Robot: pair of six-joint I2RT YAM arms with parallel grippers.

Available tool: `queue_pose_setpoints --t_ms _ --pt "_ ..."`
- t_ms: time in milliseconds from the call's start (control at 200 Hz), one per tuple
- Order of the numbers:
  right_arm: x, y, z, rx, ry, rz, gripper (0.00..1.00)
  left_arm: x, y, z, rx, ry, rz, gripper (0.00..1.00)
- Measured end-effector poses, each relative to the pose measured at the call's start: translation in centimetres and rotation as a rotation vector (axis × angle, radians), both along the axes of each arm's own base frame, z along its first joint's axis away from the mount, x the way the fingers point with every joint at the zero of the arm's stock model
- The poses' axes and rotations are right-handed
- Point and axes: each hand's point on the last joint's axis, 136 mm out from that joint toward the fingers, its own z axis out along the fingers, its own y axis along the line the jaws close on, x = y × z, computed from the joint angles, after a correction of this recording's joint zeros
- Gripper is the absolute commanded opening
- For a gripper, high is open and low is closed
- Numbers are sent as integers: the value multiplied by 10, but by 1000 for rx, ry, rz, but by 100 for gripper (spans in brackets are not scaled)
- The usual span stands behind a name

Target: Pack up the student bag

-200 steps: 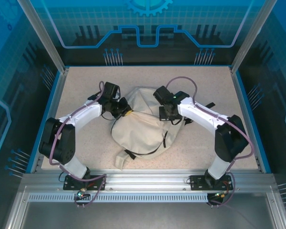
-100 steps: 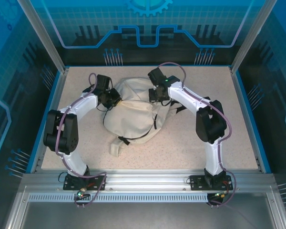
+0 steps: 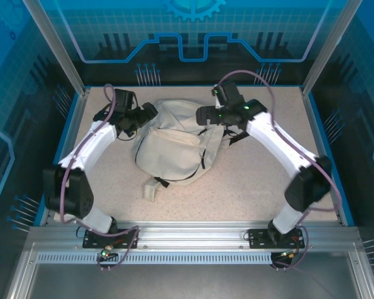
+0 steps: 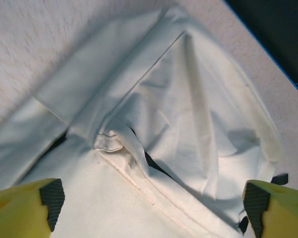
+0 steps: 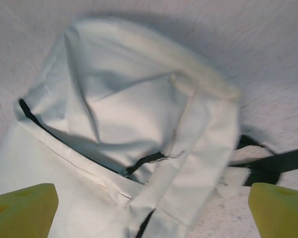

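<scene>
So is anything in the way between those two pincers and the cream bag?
Nothing visible does. The left pincer and right pincer stand open at the far end of the student bag, one on each side, with just its cream fabric and black straps in front of them.

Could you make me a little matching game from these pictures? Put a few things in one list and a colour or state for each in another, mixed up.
Things:
1. bag
2. strap
3. table
4. left pincer

Colour or state:
A. black
B. open wide
C. speckled beige
D. cream

Pairs: 1-D, 2-A, 3-C, 4-B
</scene>
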Motion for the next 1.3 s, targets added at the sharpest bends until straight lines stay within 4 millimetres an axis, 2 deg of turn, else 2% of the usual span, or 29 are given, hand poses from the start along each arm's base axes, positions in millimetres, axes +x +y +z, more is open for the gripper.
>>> queue_pose_setpoints --t_ms 60,115,175,240,315,420,485,545,615,750,955,1091,1301 --pt "-11 -24 22 -8 -70 -45 100 -6 11 24 63 -68 7 99" --pt "-20 -54 36 -30 -130 -110 100 -12 22 42 120 -128 16 99" --pt "-30 -85 43 -62 -175 -183 100 -19 35 57 188 -190 37 99" --pt "-42 -120 44 -105 -212 -268 100 -29 50 59 265 -228 64 99" --pt "-56 -158 38 -164 -244 -370 100 -39 66 49 350 -242 92 99" --pt "-74 -204 21 -237 -254 -502 100 -50 87 20 479 -243 120 99" --pt "-82 -229 6 -276 -249 -568 100 -58 99 -3 554 -236 135 99" --pt "-87 -243 -9 -307 -249 -601 100 -67 108 -23 615 -221 143 99" --pt "-90 -250 -33 -339 -253 -598 100 -72 116 -37 671 -218 145 99" --pt "-93 -252 -81 -400 -235 -547 100 -73 127 -49 745 -248 154 99" --pt "-83 -246 -117 -366 -303 -470 100 -71 134 -79 781 -263 139 99" --pt "-74 -241 -130 -336 -338 -425 100 -68 128 -92 745 -318 78 99" --pt "-56 -225 -130 -271 -428 -351 100 -54 100 -101 657 -464 -52 99"
